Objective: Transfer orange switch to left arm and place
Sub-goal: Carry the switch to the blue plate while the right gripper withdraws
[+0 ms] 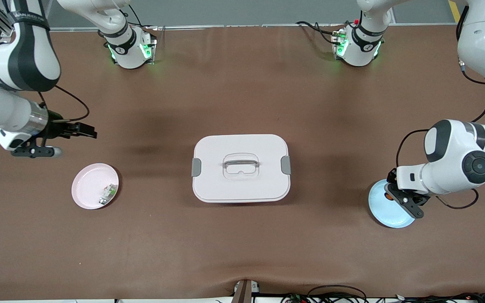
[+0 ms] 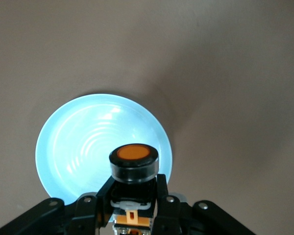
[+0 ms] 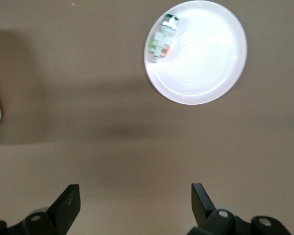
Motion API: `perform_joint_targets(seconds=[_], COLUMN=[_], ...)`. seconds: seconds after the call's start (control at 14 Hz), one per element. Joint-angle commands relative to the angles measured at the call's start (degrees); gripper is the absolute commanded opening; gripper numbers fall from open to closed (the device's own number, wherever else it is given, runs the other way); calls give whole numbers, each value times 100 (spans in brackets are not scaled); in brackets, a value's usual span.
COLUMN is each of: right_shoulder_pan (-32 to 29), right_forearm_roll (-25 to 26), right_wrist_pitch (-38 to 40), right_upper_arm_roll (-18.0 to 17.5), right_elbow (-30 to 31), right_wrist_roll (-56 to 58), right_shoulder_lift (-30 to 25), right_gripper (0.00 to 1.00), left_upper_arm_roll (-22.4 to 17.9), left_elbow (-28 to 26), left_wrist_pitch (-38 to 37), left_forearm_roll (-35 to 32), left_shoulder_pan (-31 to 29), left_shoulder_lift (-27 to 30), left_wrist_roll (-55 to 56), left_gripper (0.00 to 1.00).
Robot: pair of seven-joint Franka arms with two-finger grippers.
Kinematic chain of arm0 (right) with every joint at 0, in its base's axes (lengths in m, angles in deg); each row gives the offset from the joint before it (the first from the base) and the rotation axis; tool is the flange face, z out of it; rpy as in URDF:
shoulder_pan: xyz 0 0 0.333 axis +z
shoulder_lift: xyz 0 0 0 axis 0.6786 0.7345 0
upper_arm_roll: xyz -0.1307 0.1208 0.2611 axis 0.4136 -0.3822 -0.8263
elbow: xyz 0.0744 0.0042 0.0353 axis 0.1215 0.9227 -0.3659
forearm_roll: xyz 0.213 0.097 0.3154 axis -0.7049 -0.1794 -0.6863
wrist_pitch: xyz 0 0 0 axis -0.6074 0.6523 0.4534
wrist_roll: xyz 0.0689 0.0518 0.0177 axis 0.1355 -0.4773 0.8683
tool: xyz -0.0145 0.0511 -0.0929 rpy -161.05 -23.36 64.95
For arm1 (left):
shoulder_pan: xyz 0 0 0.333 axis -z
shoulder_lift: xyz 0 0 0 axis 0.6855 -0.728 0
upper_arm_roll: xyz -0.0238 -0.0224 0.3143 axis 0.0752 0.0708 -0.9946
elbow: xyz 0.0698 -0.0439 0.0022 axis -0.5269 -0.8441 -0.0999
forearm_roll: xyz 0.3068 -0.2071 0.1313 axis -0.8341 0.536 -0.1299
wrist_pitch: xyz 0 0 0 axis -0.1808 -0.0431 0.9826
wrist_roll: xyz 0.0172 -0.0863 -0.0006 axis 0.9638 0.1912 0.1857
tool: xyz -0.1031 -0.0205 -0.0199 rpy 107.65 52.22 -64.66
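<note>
Orange switch (image 2: pixel 134 162) sits clamped between the left gripper (image 2: pixel 135 196) fingers, over the blue plate (image 2: pixel 73 147) at the left arm's end of the table. Right gripper (image 3: pixel 135 203) hangs spread wide, holding nothing, near the pink plate (image 1: pixel 86 185), which holds a white-and-green component (image 1: pixel 108 192). Between the plates stands the lidded box (image 1: pixel 241 168).

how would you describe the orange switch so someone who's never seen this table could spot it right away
Find the white lidded box mid-table, then look toward the left arm's end to the blue plate. Over it, the left gripper pinches the orange switch: a stubby black cylinder with an orange end, unlike the flat white-and-green part on the pink plate.
</note>
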Motion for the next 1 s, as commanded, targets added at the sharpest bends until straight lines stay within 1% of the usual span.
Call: perform_joint_targets(seconds=[0.0, 0.07, 0.21, 0.36, 0.5, 0.64, 0.79, 0.93], right_shoulder_pan=[-213, -231, -223, -231, -240, -336, -442, -425], right_forearm_roll=[185, 246, 561, 642, 738, 756, 695, 756], right_wrist_pitch=[331, 533, 745, 1000, 1342, 1502, 1511, 1502], right_upper_arm_roll=[-108, -108, -108, -116, -108, -108, -116, -125], right_elbow=[-165, -358, -666, -1026, -1517, -2010, -2240, -2345], right_wrist_roll=[44, 44, 35, 35, 35, 35, 35, 26], right_shoulder_lift=[-222, -214, -214, -205, -170, -126, -108, -108], right_gripper=[100, 100, 100, 100, 100, 100, 100, 100], left_upper_arm_roll=[53, 53, 44, 44, 9, 18, 18, 18], left_elbow=[7, -11, -81, -238, -397, -389, -389, -415], left_wrist_pitch=[171, 276, 705, 1171, 1454, 1508, 1525, 1744], left_forearm_roll=[-158, -158, -167, -167, -297, -885, -992, -1098], left_shoulder_pan=[-266, -345, -564, -732, -777, -742, -733, -759], left_shoulder_lift=[-165, -209, -375, -499, -525, -543, -604, -701], left_wrist_roll=[-835, -1229, -2177, -2926, -3149, -3141, -3140, -3228], left_gripper=[0, 0, 0, 0, 0, 0, 0, 0])
